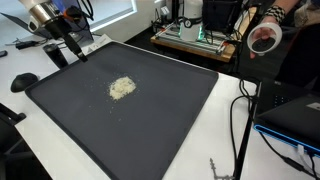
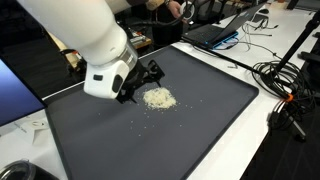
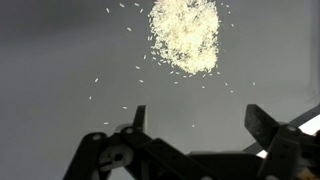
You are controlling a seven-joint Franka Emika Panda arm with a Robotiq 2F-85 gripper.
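We saw bright, even room light in both exterior views; a window [image 1: 110, 8] glared; in the wrist view the rice pile [image 3: 185, 35] looked washed out, the pincer [image 3: 200, 120] dark and blurred.

A dark mat [image 1: 170, 120] covers much of the white surface [image 1: 226, 120]; black cables [image 2: 285, 85] trail beside the mat's edge, and an open laptop [image 2: 222, 33] sits beyond its far corner
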